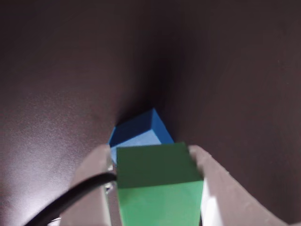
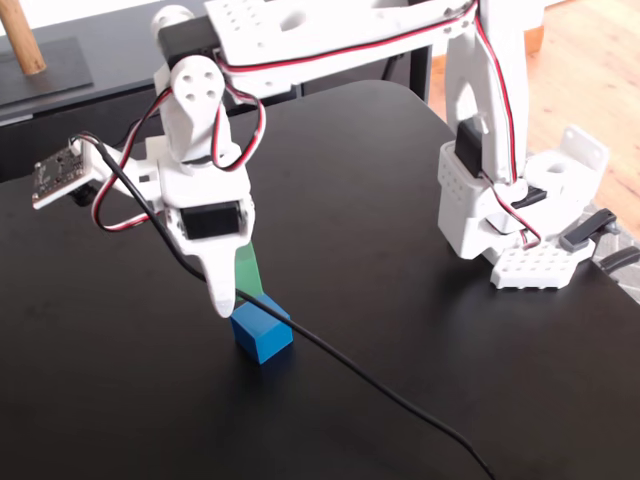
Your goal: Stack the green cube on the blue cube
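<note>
In the wrist view the green cube [image 1: 157, 181] sits between the white fingers of my gripper [image 1: 150, 157], which is shut on it. The blue cube [image 1: 140, 132] lies on the dark table just beyond and below the green one, partly covered by it. In the fixed view the gripper [image 2: 235, 292] points down over the blue cube [image 2: 262, 328]. Only a strip of the green cube [image 2: 248, 268] shows behind the front finger [image 2: 218, 285]. Its lower edge is close to the blue cube's top; I cannot tell if they touch.
A black cable [image 2: 380, 390] trails from the wrist across the black table [image 2: 120, 400] toward the front right. The arm's white base [image 2: 510, 215] stands at the right, near the table edge. A wooden post on a dark stand [image 2: 30, 60] is at the back left.
</note>
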Robot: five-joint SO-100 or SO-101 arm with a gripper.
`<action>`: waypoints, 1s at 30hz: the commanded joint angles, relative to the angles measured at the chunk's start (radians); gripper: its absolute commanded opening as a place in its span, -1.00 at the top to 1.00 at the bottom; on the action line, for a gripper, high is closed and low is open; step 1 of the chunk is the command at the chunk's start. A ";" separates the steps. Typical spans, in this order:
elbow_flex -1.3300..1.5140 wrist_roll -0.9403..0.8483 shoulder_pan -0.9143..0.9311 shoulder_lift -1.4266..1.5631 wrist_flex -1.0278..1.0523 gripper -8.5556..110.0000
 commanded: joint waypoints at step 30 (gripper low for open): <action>0.230 -0.006 -0.028 0.101 -0.235 0.64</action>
